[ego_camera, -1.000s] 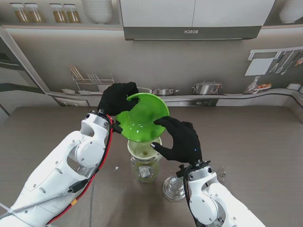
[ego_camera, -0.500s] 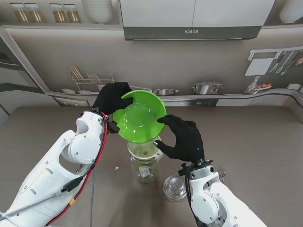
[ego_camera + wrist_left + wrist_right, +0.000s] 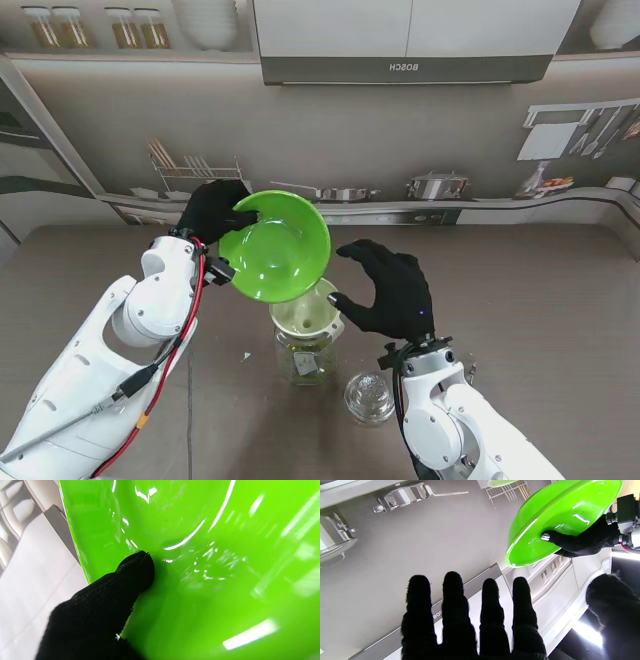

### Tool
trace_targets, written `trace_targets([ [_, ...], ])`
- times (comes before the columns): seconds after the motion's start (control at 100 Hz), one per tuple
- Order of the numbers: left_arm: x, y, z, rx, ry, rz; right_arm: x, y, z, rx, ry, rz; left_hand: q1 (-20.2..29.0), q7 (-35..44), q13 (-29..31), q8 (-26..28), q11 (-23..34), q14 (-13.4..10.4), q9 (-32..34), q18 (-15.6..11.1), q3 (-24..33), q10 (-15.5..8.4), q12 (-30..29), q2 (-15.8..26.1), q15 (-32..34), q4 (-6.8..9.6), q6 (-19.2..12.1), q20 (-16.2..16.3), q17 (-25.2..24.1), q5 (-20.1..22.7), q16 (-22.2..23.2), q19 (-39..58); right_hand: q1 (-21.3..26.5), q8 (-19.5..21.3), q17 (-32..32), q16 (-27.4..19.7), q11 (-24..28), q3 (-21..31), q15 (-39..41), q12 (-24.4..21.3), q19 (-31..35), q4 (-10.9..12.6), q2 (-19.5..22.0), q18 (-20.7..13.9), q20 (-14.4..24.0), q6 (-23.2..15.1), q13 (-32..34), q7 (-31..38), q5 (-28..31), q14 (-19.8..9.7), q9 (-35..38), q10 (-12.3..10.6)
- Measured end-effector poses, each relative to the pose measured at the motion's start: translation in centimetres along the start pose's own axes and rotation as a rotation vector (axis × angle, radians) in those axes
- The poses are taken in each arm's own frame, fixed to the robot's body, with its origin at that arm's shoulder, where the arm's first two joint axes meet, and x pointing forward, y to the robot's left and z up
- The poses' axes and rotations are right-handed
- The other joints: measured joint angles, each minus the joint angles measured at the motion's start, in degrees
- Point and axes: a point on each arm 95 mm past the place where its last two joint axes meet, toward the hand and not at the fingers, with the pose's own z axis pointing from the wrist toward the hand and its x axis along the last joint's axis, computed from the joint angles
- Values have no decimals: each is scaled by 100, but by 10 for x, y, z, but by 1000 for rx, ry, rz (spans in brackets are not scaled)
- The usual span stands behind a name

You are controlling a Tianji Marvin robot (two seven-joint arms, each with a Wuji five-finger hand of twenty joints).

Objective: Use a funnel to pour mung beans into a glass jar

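Note:
My left hand point(image 3: 215, 210) is shut on the rim of a bright green bowl point(image 3: 274, 246), held tilted in the air above and to the left of the funnel; the bowl's inside looks empty. The bowl point(image 3: 200, 567) fills the left wrist view, my thumb point(image 3: 136, 567) pressed inside it. A pale funnel point(image 3: 306, 310) sits in the mouth of the glass jar point(image 3: 305, 358), which holds some mung beans at its bottom. My right hand point(image 3: 390, 292) hovers open just right of the funnel, fingers point(image 3: 490, 610) spread, holding nothing. The bowl point(image 3: 560, 517) shows from outside in the right wrist view.
A glass jar lid point(image 3: 368, 397) lies on the table right of the jar, close to my right forearm. A small speck point(image 3: 246, 356) lies left of the jar. The brown table point(image 3: 540, 300) ends at a printed kitchen backdrop.
My left hand has carried the green bowl to the left, away from the funnel, tilting it more upright. The right hand has drawn slightly away from the funnel.

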Motion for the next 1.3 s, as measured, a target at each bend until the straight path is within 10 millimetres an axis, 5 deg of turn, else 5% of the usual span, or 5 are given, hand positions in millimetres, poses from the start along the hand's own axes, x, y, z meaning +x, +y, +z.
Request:
trace_targets([
  [0.56, -49, -22, -15, 69, -240, -144, -4, 0, 2, 24, -18, -2, 41, -74, 2, 47, 0, 106, 2, 129, 0, 72, 0, -6, 0, 0, 73, 16, 0, 10, 0, 0, 0, 0, 0, 0, 2, 0, 0, -1, 2, 0, 12, 1, 0, 18, 0, 1, -2, 1, 0, 9],
  [1.3, -127, -4, -25, 55, -475, -105, -4, 0, 2, 44, -22, 0, 93, -175, 2, 111, -45, 172, 2, 205, 0, 119, 0, -19, 1, 0, 121, 52, 0, 36, 1, 0, 0, 0, 0, 0, 3, 0, 0, -3, 2, 0, 17, 1, 0, 35, 0, 5, -64, 1, -1, 17],
])
